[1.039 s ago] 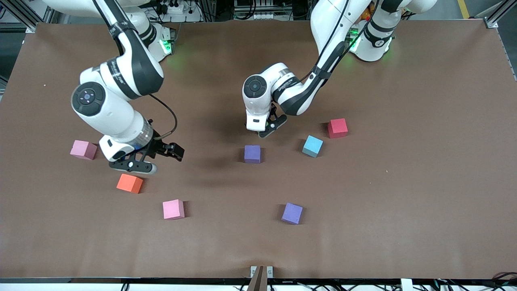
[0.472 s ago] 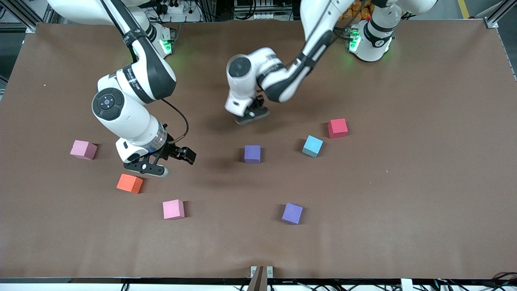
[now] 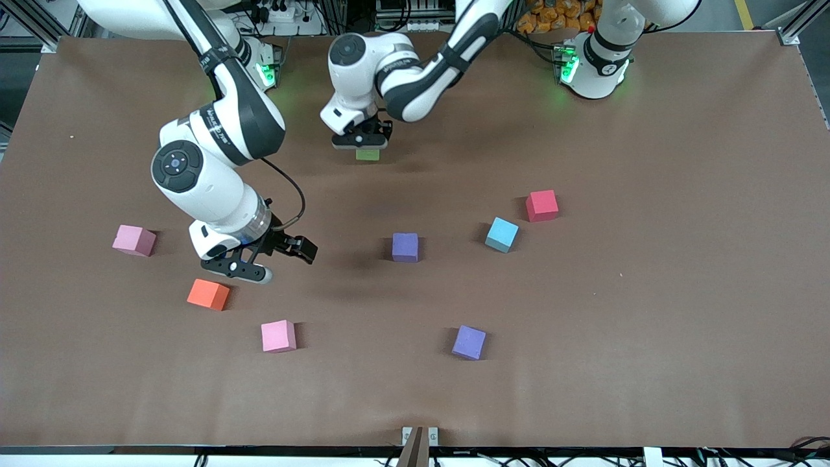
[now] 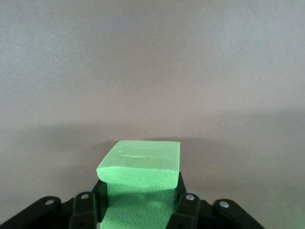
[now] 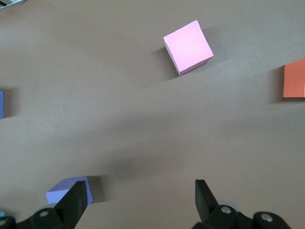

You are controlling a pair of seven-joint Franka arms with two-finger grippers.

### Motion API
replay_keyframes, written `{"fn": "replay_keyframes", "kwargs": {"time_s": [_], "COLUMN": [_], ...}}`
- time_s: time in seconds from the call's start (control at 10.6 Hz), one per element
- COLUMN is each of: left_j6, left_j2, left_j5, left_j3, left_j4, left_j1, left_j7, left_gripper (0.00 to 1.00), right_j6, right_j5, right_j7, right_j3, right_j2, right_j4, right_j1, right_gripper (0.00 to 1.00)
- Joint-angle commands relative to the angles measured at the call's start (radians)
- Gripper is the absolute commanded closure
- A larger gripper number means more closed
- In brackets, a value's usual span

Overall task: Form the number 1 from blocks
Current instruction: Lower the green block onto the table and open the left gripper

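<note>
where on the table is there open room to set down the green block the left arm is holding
The left gripper is shut on the green block. Bare table spreads toward the left arm's end, past the red block, and along the edge nearest the front camera. It is crowded around the open right gripper, by the orange block.

A robotics lab, seen from above a work table (image 3: 681, 292) covered edge to edge in a plain brown mat. Two white industrial robot arms are bolted along one long edge, their bases glowing with green status lights: the left arm's base (image 3: 593, 61) and the right arm's base (image 3: 256, 61). Aluminium framing rails (image 3: 801, 19) stand at the table corners. Past the bases sit power strips and tangled black cables (image 3: 279, 13), and more cables run along the edge nearest the camera. Small foam cubes in plain colours lie scattered on the mat, like test props.
</note>
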Motion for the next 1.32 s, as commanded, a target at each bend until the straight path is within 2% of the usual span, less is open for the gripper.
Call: {"fn": "replay_keyframes", "kwargs": {"time_s": [0.0, 0.28, 0.85, 0.94, 1.04, 1.13, 1.23], "left_j6": [-0.068, -0.087, -0.087, -0.087, -0.087, -0.087, -0.087], "left_j2": [0.054, 0.097, 0.112, 0.118, 0.12, 0.123, 0.123], "left_j5": [0.033, 0.034, 0.041, 0.039, 0.041, 0.041, 0.041], "left_j3": [0.009, 0.009, 0.012, 0.013, 0.013, 0.013, 0.013], "left_j4": [0.093, 0.147, 0.145, 0.145, 0.144, 0.142, 0.142], "left_j1": [-0.001, -0.011, -0.027, -0.027, -0.027, -0.027, -0.027], "left_j7": [0.074, 0.076, 0.086, 0.085, 0.085, 0.085, 0.085], "left_gripper": [1.0, 1.0, 1.0, 0.66, 0.21, 0.02, 0.0], "right_j6": [0.003, 0.005, 0.005, 0.005, 0.002, 0.003, 0.003], "right_j5": [0.01, 0.01, 0.008, 0.008, 0.007, 0.005, 0.005], "right_j7": [0.018, 0.018, -0.083, -0.084, -0.084, -0.084, -0.084], "right_j3": [0.009, 0.009, 0.012, 0.013, 0.016, 0.022, 0.022], "right_j2": [0.005, 0.007, 0.01, 0.01, 0.008, 0.008, 0.008], "right_j4": [0.01, 0.011, 0.022, 0.022, 0.028, 0.03, 0.034], "right_j1": [0.0, 0.0, 0.0, 0.0, -0.002, -0.006, -0.003], "right_gripper": [0.0, 0.0, 0.0, 0.0, 0.0, 0.0, 0.0]}}
